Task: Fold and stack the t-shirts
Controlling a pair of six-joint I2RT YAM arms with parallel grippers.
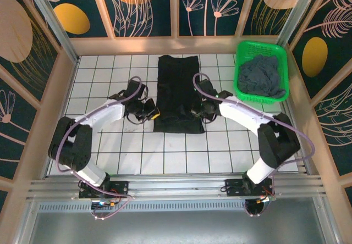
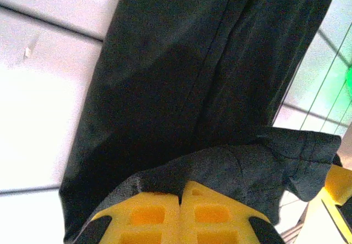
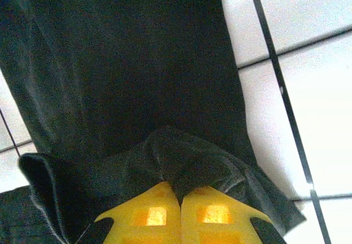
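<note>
Position of the black t-shirt [image 1: 177, 90]: it lies at the middle of the white tiled table [image 1: 110, 79], folded into a long narrow strip that runs from the far side toward the arms. Its near end lies between the two grippers.

Left gripper [image 1: 151, 112]: it is located at the left edge of the strip, close to the near end. In the left wrist view, the yellow jaws of the left gripper [image 2: 180, 192] are pressed together with no gap, and a fold of black cloth [image 2: 181, 62] is pinched at their tips. The cloth bunches up around the jaw tips and runs flat away from them across the tiles.

Right gripper [image 1: 197, 111]: it is located at the right edge of the strip, directly opposite the left one. In the right wrist view, the jaws of the right gripper [image 3: 179, 192] are likewise closed tight on a raised fold of the black cloth [image 3: 126, 62]. The hem curls up on both sides of the jaws.

Position of the grey-blue t-shirt [image 1: 263, 76]: it lies crumpled inside the green basket [image 1: 242, 49] at the far right corner of the table, well apart from both grippers.
</note>
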